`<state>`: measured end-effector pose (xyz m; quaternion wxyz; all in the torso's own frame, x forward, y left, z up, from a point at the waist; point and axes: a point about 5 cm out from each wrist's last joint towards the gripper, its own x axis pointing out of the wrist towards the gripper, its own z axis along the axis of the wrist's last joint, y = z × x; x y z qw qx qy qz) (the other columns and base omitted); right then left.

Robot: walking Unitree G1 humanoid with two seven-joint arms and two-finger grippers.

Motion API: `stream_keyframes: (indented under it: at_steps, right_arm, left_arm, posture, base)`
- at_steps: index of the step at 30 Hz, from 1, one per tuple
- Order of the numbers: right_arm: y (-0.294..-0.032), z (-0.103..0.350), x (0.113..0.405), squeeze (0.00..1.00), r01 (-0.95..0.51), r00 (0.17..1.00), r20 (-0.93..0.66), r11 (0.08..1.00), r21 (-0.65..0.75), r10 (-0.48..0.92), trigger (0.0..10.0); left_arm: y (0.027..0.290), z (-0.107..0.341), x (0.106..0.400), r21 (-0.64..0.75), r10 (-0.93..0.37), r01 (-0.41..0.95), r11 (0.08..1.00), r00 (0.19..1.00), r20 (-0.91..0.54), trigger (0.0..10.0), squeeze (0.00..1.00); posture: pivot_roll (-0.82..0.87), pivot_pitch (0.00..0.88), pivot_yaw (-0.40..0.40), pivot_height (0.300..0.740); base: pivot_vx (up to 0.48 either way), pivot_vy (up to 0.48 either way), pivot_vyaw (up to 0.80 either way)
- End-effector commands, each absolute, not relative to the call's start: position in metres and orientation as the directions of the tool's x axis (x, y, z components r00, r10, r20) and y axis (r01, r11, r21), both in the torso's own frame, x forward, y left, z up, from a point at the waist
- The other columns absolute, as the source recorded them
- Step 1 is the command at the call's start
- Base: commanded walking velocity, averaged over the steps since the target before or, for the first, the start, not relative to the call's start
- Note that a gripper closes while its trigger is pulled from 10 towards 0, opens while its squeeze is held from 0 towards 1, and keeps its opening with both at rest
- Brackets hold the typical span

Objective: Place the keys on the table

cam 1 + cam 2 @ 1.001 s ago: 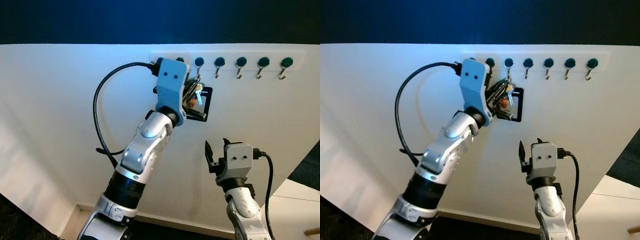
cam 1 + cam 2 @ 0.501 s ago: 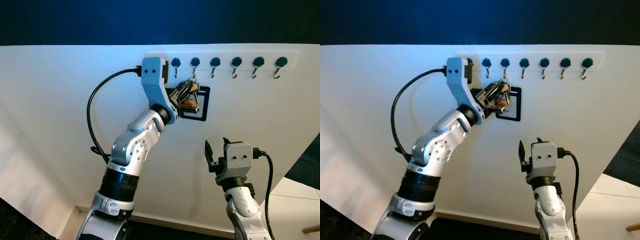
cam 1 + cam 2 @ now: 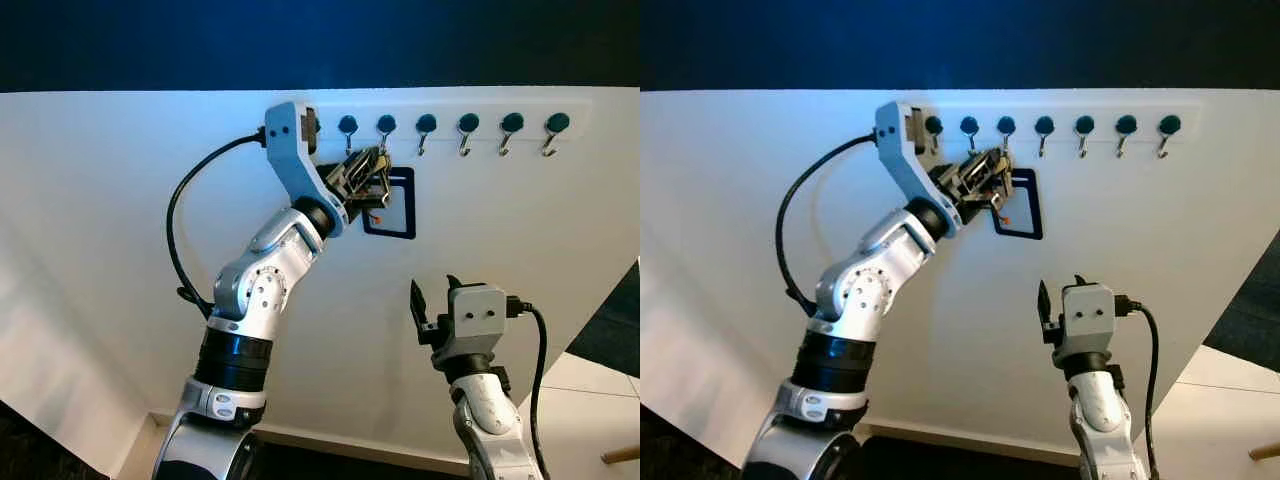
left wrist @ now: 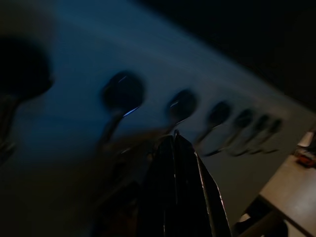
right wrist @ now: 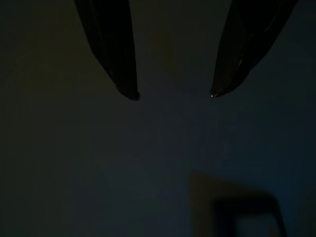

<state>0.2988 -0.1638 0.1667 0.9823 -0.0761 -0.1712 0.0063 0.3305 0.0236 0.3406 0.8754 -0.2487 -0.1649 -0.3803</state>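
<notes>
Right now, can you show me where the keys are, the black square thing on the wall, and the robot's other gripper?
keys [image 3: 365, 172], left eye view, middle of the bunch
black frame [image 3: 405, 215], left eye view, its right side
right gripper [image 5: 170, 91], right wrist view, between its fingertips

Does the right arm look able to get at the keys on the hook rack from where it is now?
Probably not without a lift. The right gripper hangs open well below the hook rack, and the left gripper is already shut on the keys, so it blocks that side of them.
</notes>
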Motion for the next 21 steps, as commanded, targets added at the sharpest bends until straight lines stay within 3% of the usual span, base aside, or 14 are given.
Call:
stream_keyframes:
  at_steps: [1,21]
  right_arm:
    - [-0.162,0.160,0.298,0.00,0.006,0.948,0.316,0.989,-0.149,0.042,10.0]
    - [-0.162,0.160,0.297,0.00,0.010,0.949,0.314,0.989,-0.149,0.038,10.0]
  left_arm:
    - [0.004,0.363,0.314,-0.305,-0.603,0.822,0.482,0.563,0.565,10.0,0.00]
    - [0.017,0.382,0.303,-0.286,-0.570,0.856,0.430,0.503,0.650,10.0,0.00]
  posture:
    - [-0.02,0.161,0.094,0.740]
    - [-0.02,0.167,0.096,0.740]
  base:
    - [0.000,0.000,0.00]
    - [0.000,0.000,0.00]
